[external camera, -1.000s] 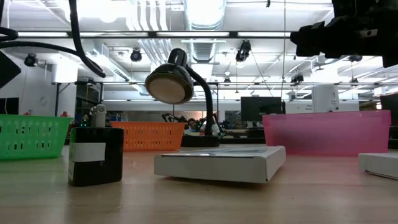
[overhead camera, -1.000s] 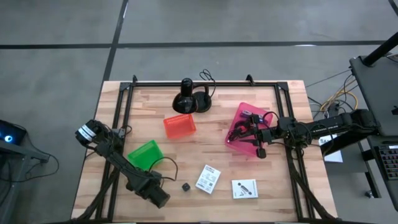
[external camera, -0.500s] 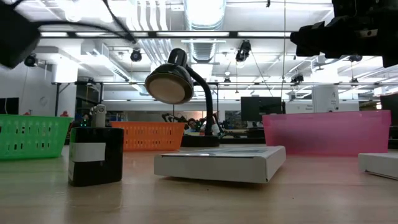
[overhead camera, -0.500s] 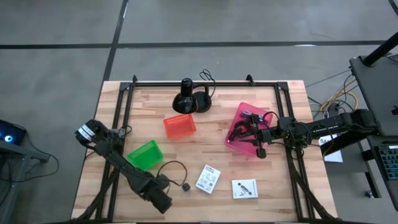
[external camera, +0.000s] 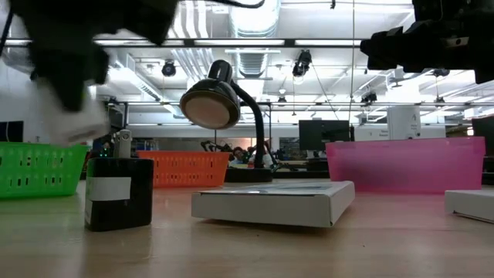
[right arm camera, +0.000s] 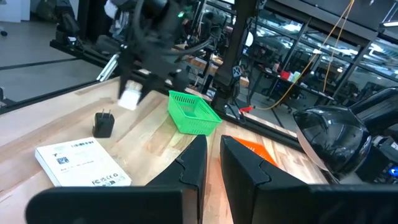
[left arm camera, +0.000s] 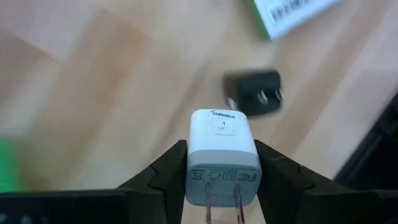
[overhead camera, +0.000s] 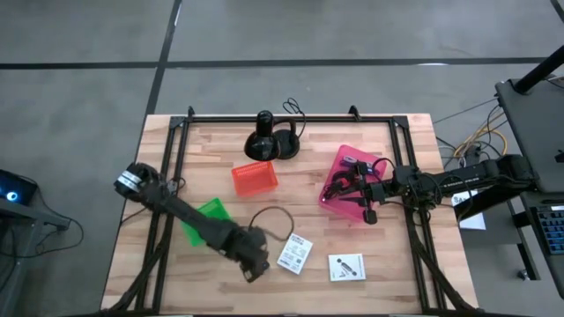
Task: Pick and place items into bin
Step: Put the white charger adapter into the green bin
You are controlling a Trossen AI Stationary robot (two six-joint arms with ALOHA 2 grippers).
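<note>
You are working in a robotics lab or industrial workshop. In the upper half of the low view you see an open ceiling of bright strip lights and bare silver ducts [external camera: 255, 19]. The right wrist view shows rows of black metal-framed workbenches [right arm camera: 249, 37] strung with cables, and the high view shows a butcher-block wooden table [overhead camera: 220, 141] on grey concrete floor [overhead camera: 88, 53].

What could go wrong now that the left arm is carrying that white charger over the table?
The left gripper holds the white plug-in charger block only at its sides, so it might slip during a fast swing. The black charger cube and the white printed card box lie close below, so a low pass could knock them. The trailing black cable loop might snag on them.
</note>
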